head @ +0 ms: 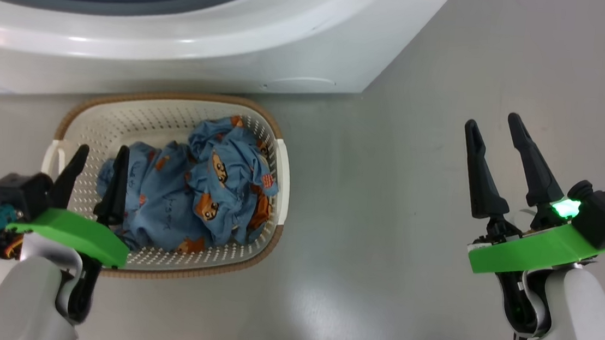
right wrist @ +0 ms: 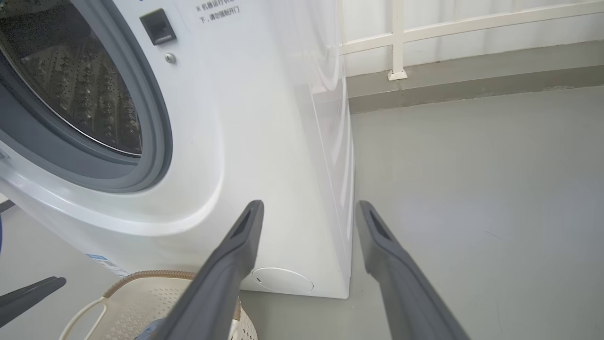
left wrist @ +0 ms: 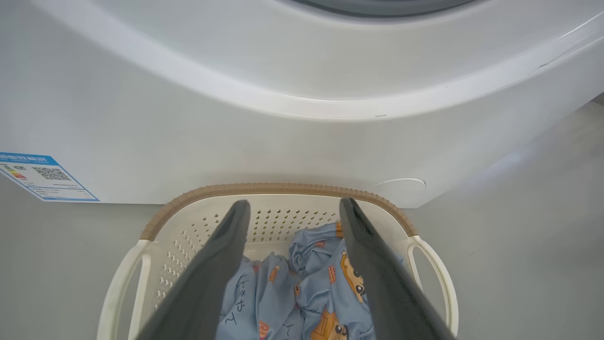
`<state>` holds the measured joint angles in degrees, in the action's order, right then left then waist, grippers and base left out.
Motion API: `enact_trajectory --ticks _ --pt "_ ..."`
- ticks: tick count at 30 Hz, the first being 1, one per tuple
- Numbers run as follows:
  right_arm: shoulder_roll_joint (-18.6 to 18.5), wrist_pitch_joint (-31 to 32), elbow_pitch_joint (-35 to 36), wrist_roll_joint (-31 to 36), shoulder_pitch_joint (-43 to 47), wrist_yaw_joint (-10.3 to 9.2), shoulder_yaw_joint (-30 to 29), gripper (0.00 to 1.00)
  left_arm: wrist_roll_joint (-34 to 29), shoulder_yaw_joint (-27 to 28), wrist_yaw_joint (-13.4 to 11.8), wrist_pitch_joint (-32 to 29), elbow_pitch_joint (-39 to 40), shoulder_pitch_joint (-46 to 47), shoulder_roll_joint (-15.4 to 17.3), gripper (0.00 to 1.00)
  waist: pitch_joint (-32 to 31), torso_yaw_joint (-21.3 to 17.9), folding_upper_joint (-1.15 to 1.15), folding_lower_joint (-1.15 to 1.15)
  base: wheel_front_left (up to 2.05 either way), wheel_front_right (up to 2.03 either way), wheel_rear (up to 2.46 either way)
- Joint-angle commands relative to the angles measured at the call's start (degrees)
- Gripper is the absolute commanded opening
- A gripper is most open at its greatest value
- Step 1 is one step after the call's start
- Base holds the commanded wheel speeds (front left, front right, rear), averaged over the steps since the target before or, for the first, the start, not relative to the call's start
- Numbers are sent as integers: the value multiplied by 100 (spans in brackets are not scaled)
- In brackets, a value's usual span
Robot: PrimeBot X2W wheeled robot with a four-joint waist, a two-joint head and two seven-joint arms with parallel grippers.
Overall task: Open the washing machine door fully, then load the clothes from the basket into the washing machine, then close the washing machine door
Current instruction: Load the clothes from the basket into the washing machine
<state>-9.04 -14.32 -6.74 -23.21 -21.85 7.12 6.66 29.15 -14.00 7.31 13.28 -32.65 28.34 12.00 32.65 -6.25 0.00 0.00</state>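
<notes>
On the floor, touching or just short of the washing machine front, sits the basket with the blue bear-print clothes bunched inside, mostly to its right half. Right wrist view: drum mouth and grey gasket uncovered, so the door-opening step looks done; can't tell how far the washing machine door is swung. The visible part of the drum has no fabric, so loading reads as not started, and closing is left too. Left hand hovers over the basket's left side, fingers spread wide, nothing between them, pointed more forward than down, toward the washing machine front. Right hand is also wide and empty, over bare floor well right of the basket. Likely next: first grab from the pile.
</notes>
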Motion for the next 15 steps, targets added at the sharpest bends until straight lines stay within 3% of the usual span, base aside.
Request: enact_trajectory --ticks 1,15 --pt "26 -68 164 59 -8 36 93 100 93 78 17 42 -42 136 224 100 290 -60 0 0 0 0 0" --pt "228 -68 265 102 -329 36 147 100 1003 -927 17 -29 -1623 1302 411 100 1060 -228 0 0 0 0 0"
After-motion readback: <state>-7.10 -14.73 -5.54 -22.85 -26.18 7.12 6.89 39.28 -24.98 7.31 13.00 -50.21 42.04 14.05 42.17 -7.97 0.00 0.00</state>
